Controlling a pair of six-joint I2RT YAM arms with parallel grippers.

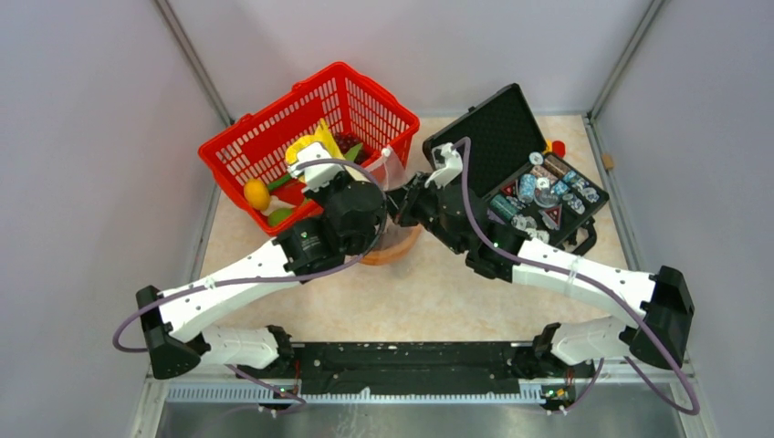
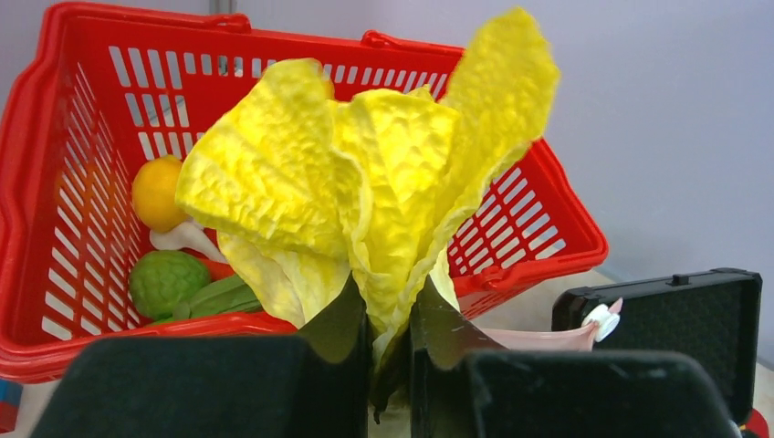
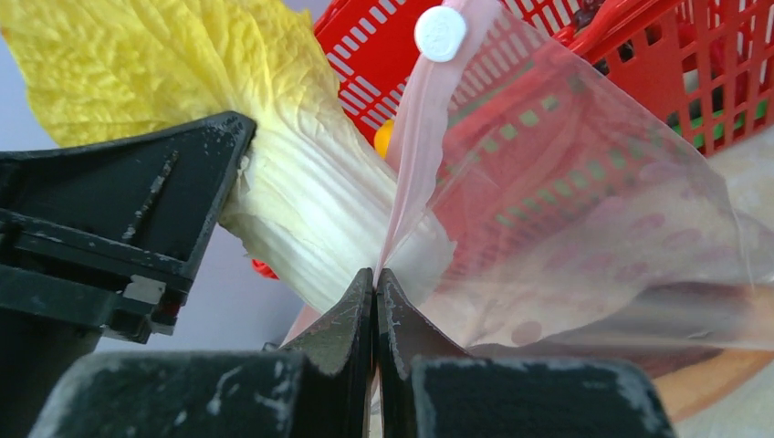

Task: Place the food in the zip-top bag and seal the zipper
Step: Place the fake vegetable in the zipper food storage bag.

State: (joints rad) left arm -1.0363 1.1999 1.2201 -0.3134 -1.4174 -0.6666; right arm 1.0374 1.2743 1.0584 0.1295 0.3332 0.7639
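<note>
Left wrist view: left hand [image 2: 388, 321] clamped on yellow leafy toy [image 2: 365, 182] just in front of red basket [image 2: 55, 182]. Beside that basket, right hand [image 3: 374, 285] pinched shut on pink zipper [image 3: 413, 173] of clear bag [image 3: 593, 228].

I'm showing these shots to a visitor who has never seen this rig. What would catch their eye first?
The big yellow leafy cabbage fills the left wrist view, pinched around its middle by the left gripper in front of the red basket. Beside it, the right gripper is shut on the pale pink zipper of the clear zip-top bag. At the table's right, an open black case holds poker chips.
</note>
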